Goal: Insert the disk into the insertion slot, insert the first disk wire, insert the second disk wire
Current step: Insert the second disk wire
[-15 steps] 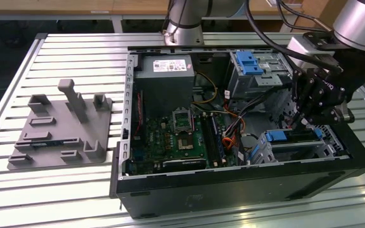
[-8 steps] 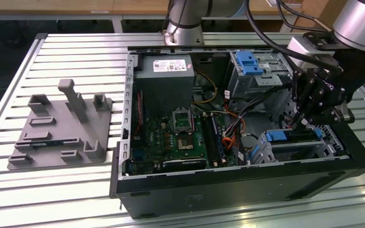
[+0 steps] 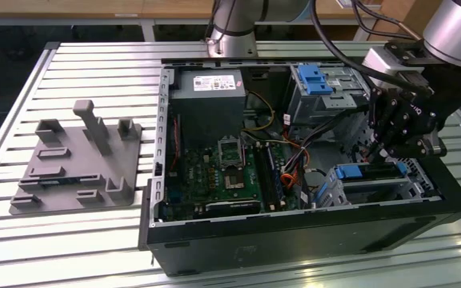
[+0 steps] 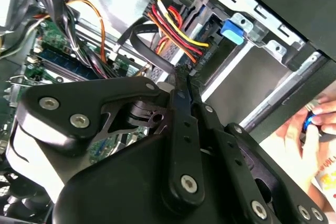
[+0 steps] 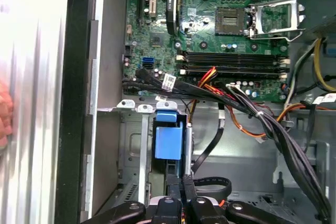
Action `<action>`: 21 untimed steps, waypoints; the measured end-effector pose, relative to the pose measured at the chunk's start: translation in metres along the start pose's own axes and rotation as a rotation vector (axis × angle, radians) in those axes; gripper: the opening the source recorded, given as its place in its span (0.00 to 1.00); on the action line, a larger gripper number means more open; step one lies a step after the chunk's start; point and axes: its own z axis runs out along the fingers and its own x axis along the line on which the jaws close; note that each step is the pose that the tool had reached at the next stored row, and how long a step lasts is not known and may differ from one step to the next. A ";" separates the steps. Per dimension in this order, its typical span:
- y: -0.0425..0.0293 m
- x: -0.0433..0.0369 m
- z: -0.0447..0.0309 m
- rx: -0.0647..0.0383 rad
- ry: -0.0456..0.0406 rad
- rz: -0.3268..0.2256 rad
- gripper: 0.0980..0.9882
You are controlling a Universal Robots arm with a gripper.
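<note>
Now the gripper (image 3: 380, 157) hangs inside the open computer case (image 3: 311, 231), at the exterior view's right, its fingers (image 4: 181, 95) nearly closed, most likely on something thin between them. Just below sits the disk (image 3: 367, 172), already seated in the insertion slot (image 3: 379, 191) at the near right corner, lying flat, long axis running left to right, blue carrier end toward the motherboard (image 3: 222, 174).

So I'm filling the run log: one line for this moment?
gripper: nearly shut, inside case | disk: seated in insertion slot | nearest: cables beside disk | wire grasp: cannot tell
</note>
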 end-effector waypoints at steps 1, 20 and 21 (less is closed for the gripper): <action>0.0000 0.0002 0.0000 0.000 -0.0015 0.000 0.05; 0.0001 0.0057 0.0005 0.000 -0.0014 0.000 0.05; 0.0000 0.0057 0.0006 0.000 -0.0014 0.000 0.05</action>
